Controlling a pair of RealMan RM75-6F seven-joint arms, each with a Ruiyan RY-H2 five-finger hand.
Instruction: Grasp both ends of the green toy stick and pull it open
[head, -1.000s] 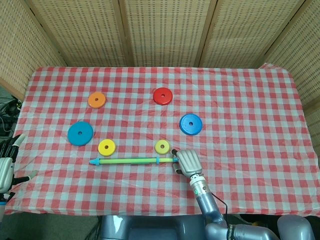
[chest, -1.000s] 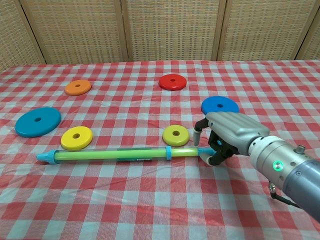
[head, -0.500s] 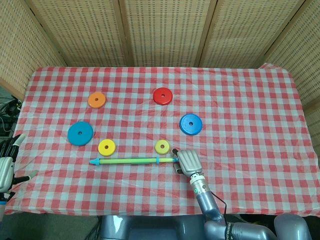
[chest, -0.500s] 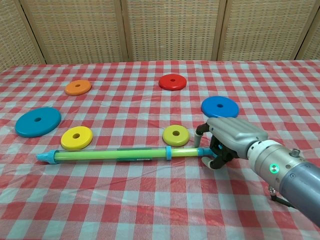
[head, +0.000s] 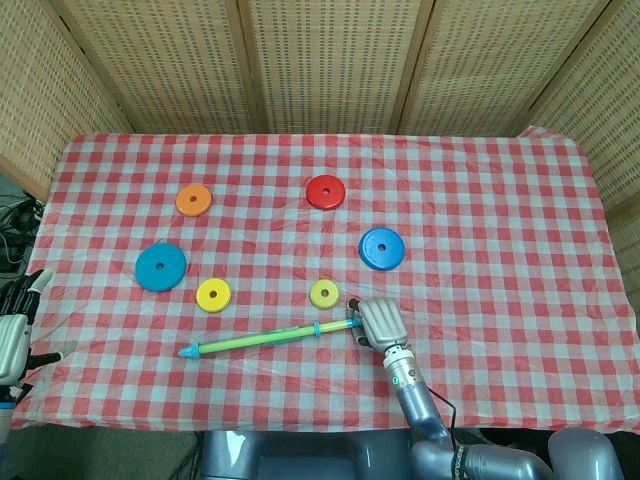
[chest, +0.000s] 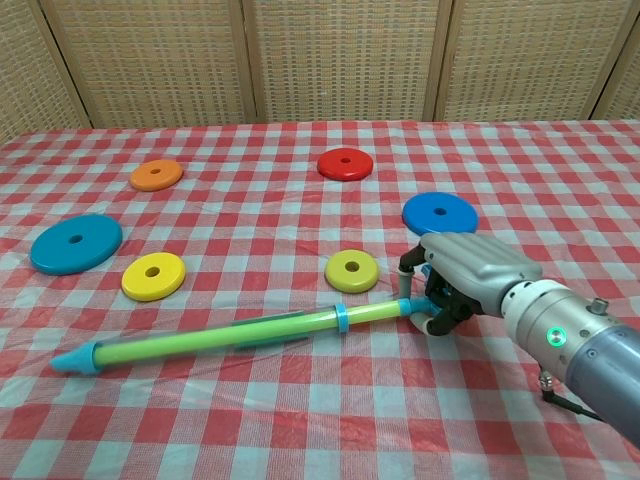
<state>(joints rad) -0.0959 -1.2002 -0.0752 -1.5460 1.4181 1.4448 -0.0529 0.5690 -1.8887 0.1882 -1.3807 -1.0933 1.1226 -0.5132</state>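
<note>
The green toy stick (chest: 230, 335) (head: 265, 339) lies slanted on the checked cloth, its blue tip (chest: 70, 359) low at the left and a blue ring partway along. My right hand (chest: 462, 277) (head: 378, 322) grips the stick's right end, fingers curled around it. My left hand (head: 14, 335) hangs off the table's left edge in the head view, fingers spread and holding nothing; the chest view does not show it.
Flat rings lie around the stick: small yellow ring (chest: 352, 270) just behind its right part, yellow ring (chest: 153, 276), large blue ring (chest: 76, 243), orange ring (chest: 156, 175), red ring (chest: 345, 163), blue ring (chest: 439, 213) behind my right hand.
The stick has swung: its left tip moved toward the table's near edge while my right hand kept its grip on the right end. The left hand barely moved.
</note>
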